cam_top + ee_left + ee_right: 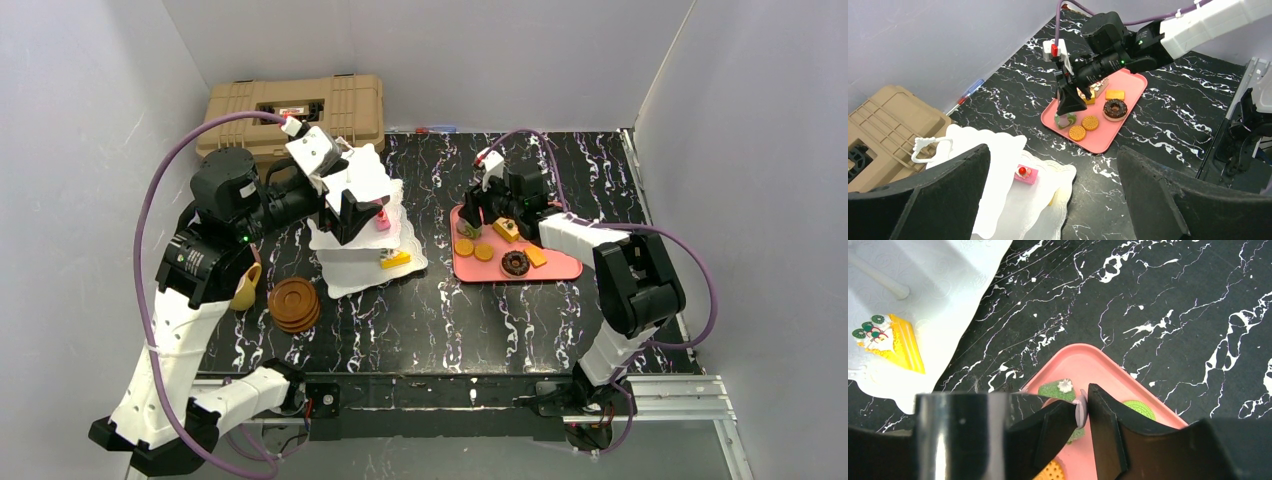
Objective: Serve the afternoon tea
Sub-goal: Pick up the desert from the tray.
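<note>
The white three-tier stand (365, 255) stands left of centre. It carries a pink pastry with a cherry (1025, 173) and a yellow cake wedge (893, 340). My left gripper (350, 215) hovers over the stand, its jaws wide open and empty (1055, 200). My right gripper (470, 222) is low over the left end of the pink-red tray (560, 268). It is closing on a thin pale pink piece (1081, 409), seen edge-on, just above a green pastry with a white flower (1060, 389). A yellow cup (245, 290) and stacked brown saucers (294, 303) sit left of the stand.
The tray also holds a chocolate donut (1114, 108), two round biscuits (1077, 132), an orange block (1115, 94) and a green cookie (1139, 409). A tan ribbed case (300, 110) stands at the back left. Grey walls close in on three sides.
</note>
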